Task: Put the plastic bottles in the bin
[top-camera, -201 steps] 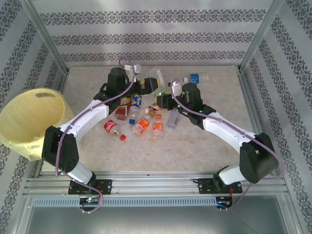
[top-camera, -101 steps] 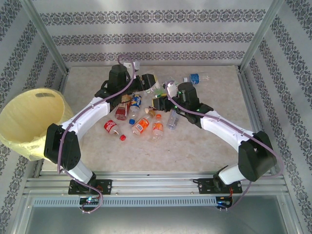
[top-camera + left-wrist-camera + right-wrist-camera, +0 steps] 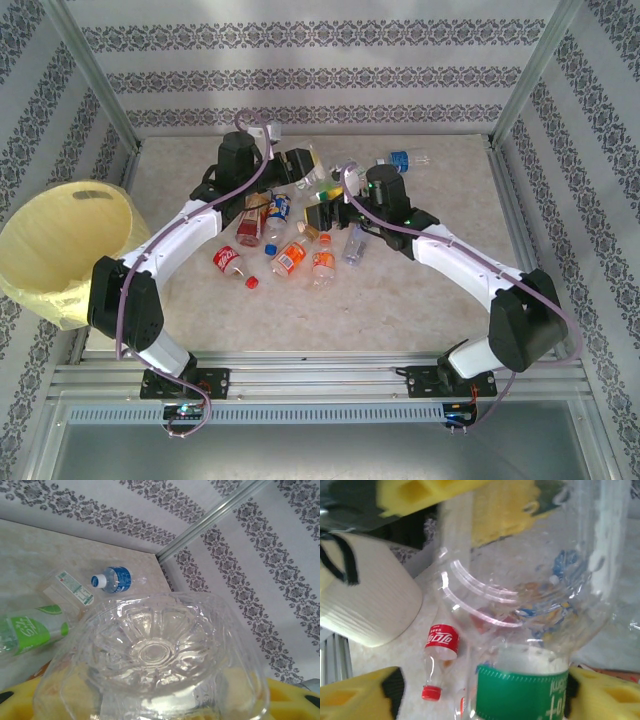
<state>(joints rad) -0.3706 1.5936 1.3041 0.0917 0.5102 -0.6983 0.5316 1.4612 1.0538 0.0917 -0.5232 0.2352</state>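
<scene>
**Bottle-sorting cell, two arms**

- L end effector (image 3: 155, 702): closed on clear bottle (image 3: 150, 650), yellow pads (image 3: 292, 700) either side of its base end. Bottle is held up over far-centre of worktop (image 3: 430, 290).
- R end effector (image 3: 482, 697): jaws wide at the green-band end of the same bottle. Gap shows betw. one pad and the band, so no grip.
- loose bottles (image 3: 292, 256): cluster lying flat mid-worktop, just nearer than both end effectors. Incl. cola-label bottle (image 3: 440, 641) w/ red cap.
- blue-cap bottle (image 3: 112, 578): alone nr far edge, R of centre, apart from cluster.
- bin (image 3: 45, 245): at L edge of worktop, inside frame post (image 3: 95, 90), mouth open.
- Open room: near half and R side of worktop are bare. There is also a bare strip betw. cluster and bin.
</scene>
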